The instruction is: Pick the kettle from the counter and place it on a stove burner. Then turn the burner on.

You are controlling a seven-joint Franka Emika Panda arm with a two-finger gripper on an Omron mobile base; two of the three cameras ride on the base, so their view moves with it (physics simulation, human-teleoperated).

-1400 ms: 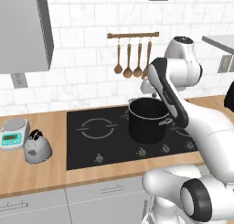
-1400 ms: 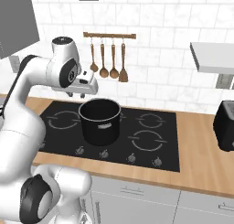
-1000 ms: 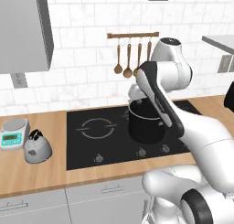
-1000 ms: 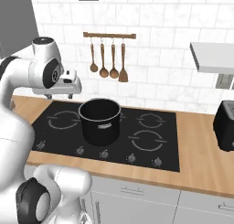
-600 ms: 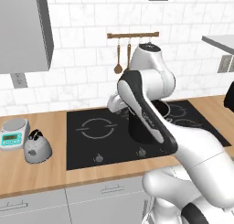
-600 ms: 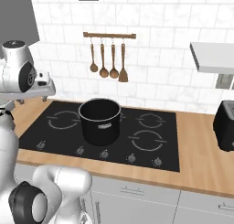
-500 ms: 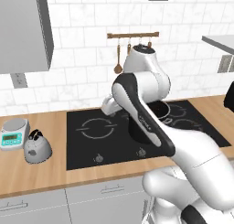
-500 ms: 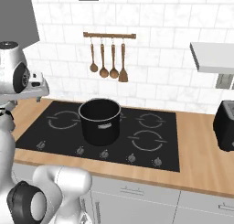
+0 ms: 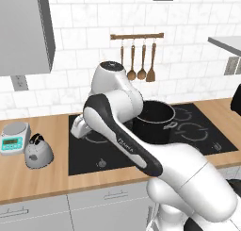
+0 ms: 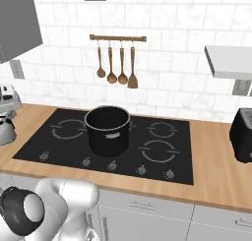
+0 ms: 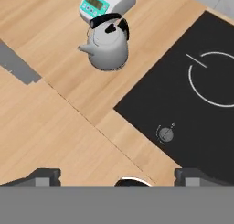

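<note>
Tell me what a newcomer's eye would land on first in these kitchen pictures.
First, the big white arm sweeping left across the black cooktop, its gripper open over the wooden counter. Next, the black pot standing on the cooktop's middle, under the hanging wooden utensils. Then the small silver kettle, upright on the counter left of the cooktop, right beside a white kitchen scale.

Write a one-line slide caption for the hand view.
Hand camera looks down on the kettle standing on the counter beside a scale, jaws apart above bare wood.
</note>
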